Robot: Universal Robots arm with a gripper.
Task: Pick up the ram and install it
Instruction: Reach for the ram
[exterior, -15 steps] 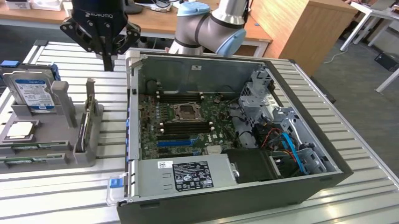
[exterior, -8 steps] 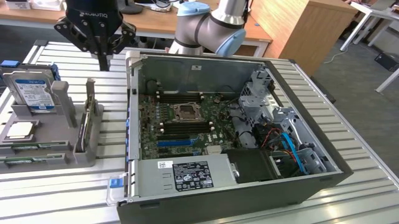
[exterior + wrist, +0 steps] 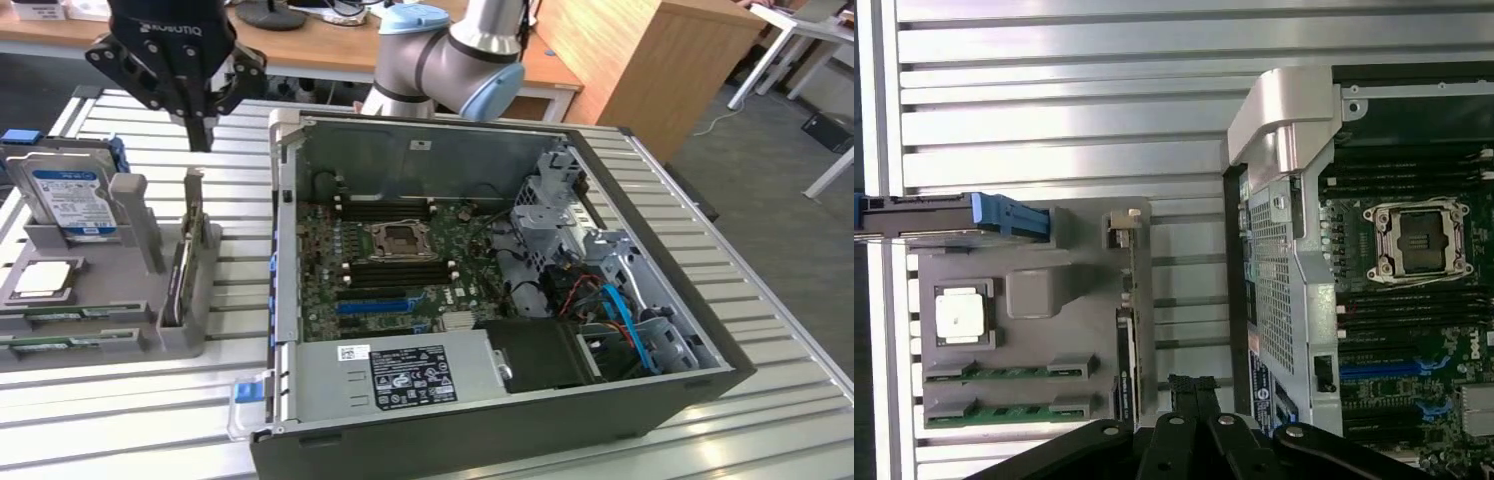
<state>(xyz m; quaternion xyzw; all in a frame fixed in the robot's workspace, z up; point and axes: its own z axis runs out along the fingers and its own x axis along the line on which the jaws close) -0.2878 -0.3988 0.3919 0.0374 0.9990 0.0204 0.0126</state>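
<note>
Two green ram sticks [image 3: 70,318] [image 3: 64,343] lie flat in slots at the near end of a grey holder [image 3: 167,335] on the exterior view's left. In the wrist view the same sticks [image 3: 1012,372] [image 3: 1012,411] lie side by side in the holder [image 3: 1034,290]. My black gripper [image 3: 200,135] hangs above the far end of the holder, well above the ram, shut and with nothing in it. Its fingers come together at a point in the wrist view too [image 3: 1192,385].
The holder also carries a hard drive [image 3: 74,200], a silver processor [image 3: 40,278] and an upright card [image 3: 187,250]. An open computer case [image 3: 441,150] stands beside it, with a motherboard [image 3: 400,250], an empty processor socket [image 3: 1416,240] and dark memory slots [image 3: 1404,310].
</note>
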